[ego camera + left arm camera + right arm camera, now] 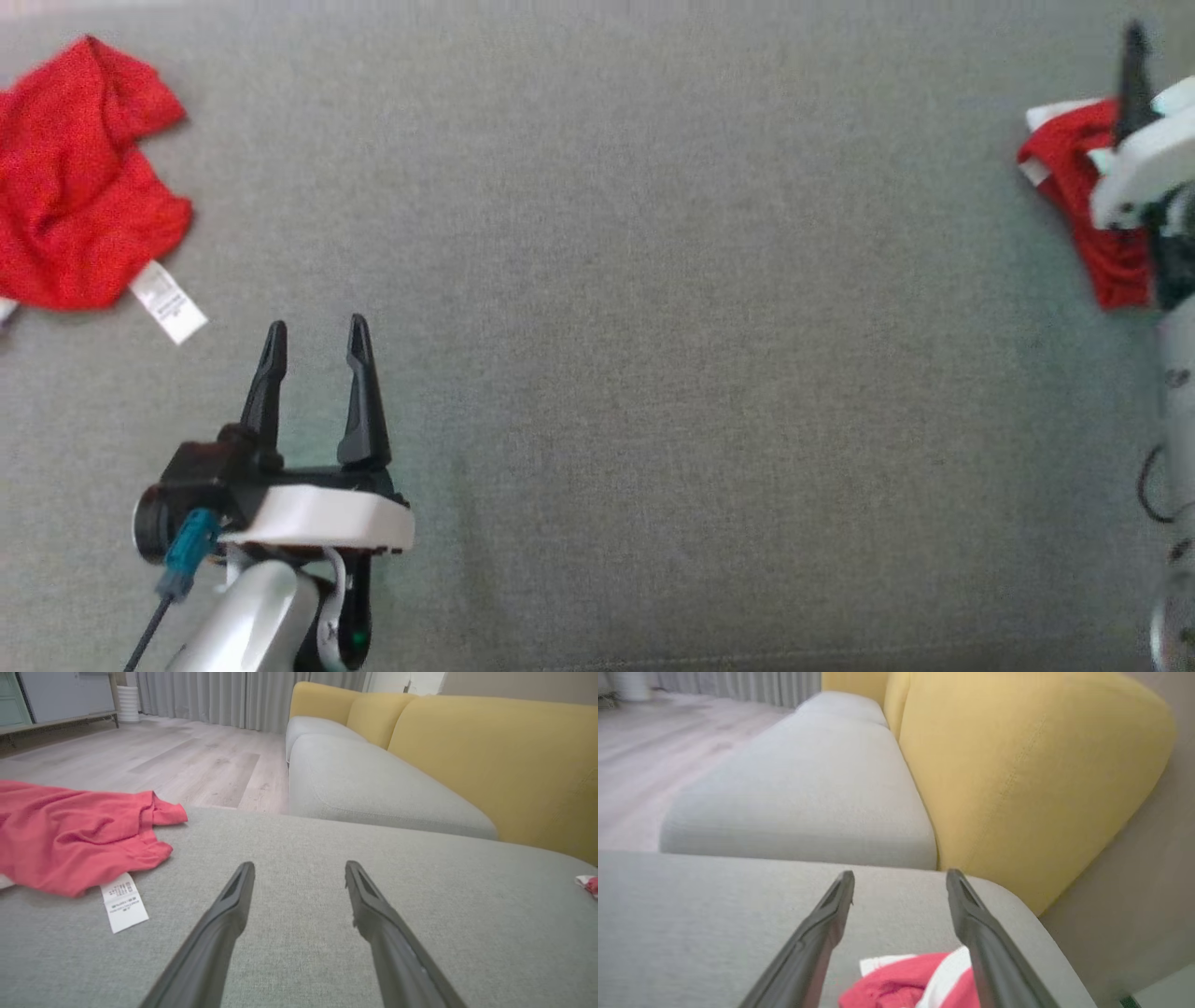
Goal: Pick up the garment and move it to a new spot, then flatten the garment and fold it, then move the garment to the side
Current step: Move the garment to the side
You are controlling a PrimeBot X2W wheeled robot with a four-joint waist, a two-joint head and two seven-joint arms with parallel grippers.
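Observation:
A crumpled red garment with white trim [1074,177] lies at the right edge of the grey cushion [653,373]. My right gripper [1144,84] hovers over it. In the right wrist view that gripper [901,875] is open, and the garment [896,984] sits low between the finger bases with the fingertips past it. A second red garment [75,187] with a white label [168,303] lies bunched at the far left. My left gripper [317,325] stands open and empty just right of and below that label. It is also seen as [299,865] beside this cloth [70,835].
Beyond the cushion's far edge runs a grey sofa seat [373,784] with yellow back cushions [490,756]. Wooden floor [187,756] and curtains lie to the far left. The right-hand garment's edge [589,884] peeks in at the left wrist view's right border.

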